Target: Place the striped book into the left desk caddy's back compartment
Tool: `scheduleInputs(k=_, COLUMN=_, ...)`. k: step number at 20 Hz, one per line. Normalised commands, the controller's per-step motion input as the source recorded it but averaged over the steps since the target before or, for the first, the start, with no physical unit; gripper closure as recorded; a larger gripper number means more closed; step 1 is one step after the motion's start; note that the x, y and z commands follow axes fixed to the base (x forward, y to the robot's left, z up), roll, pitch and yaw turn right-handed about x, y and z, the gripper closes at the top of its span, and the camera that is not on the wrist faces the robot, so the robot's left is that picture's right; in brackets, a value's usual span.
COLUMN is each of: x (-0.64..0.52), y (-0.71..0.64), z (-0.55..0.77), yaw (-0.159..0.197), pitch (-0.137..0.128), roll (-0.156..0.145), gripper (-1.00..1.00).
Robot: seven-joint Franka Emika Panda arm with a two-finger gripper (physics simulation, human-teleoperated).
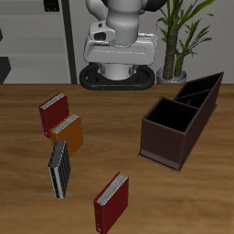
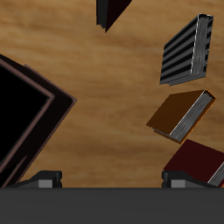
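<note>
Wooden table with four books: one striped book, two dark red books, one orange book. One dark caddy, right of frame. Gripper empty, fingers spread apart.

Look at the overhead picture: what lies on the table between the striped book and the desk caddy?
Nothing: in the exterior view, only bare tabletop separates the striped book from the desk caddy. The other books lie off that line.

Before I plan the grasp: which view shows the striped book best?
The exterior view: the striped book shows whole among its neighbours, the orange book just behind. The wrist view shows it closer, stripes clear, but near the edge.
</note>
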Motion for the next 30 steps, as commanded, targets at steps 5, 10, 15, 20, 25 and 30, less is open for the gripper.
scheduleInputs(k=5, x=0.01, y=-0.03, z=-0.01, yaw=0.009, pitch=0.001, roll=-0.01, gripper=-1.0)
scheduleInputs(k=10, x=0.1, y=-0.14, z=-0.04, yaw=-0.021, pitch=0.005, roll=-0.069, gripper=-1.0)
scheduleInputs(k=15, x=0.13, y=-0.14, z=0.0, yaw=0.01, pitch=0.007, roll=0.007, gripper=-1.0)
scheduleInputs(k=20, x=0.27, y=-0.21, z=-0.01, yaw=0.11, pitch=-0.003, roll=0.091, gripper=-1.0)
scheduleInputs(k=25, x=0.3, y=-0.39, z=-0.03, yaw=-0.003, pitch=0.004, roll=0.038, gripper=-1.0)
scheduleInputs(k=30, x=0.24, y=-0.42, z=0.08, yaw=-0.015, pitch=-0.036, roll=-0.011, gripper=-1.0)
